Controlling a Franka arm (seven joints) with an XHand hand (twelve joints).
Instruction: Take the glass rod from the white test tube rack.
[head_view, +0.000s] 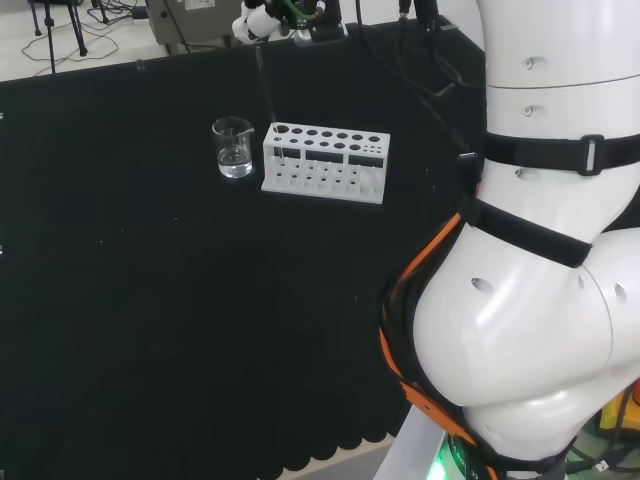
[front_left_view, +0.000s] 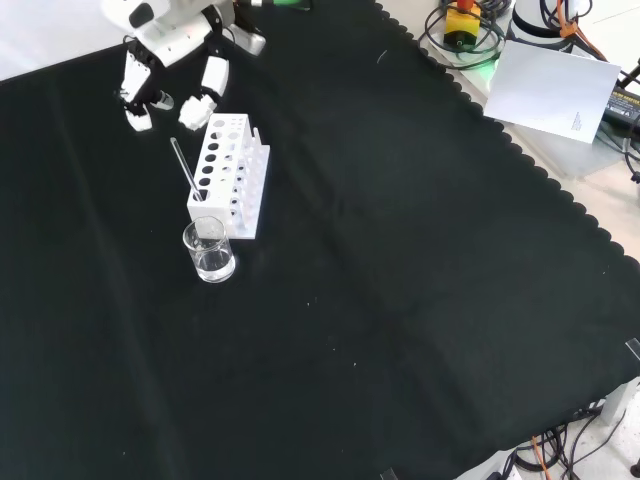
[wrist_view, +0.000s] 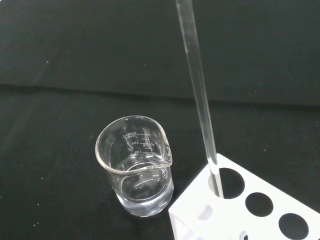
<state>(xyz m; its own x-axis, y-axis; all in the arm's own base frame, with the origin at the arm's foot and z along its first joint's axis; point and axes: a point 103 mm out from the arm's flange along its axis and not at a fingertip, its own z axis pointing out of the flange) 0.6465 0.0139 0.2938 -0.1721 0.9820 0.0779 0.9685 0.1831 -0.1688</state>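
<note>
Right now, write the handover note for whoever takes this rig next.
Hand: in the front view it hovers above the far end of the rack, fingers relaxed, holding nothing.
Glass rod: standing tilted in an end hole of the white test tube rack, at the end nearest the beaker.
Beaker: upright beside that end of the rack, apart from it.
Done: hand brought near the rack.
Left: close on the rod's upper part and lift it out of its hole.

Glass rod (wrist_view: 200, 95) in corner hole of white rack (wrist_view: 240, 215), beaker (wrist_view: 135, 167) beside
</note>
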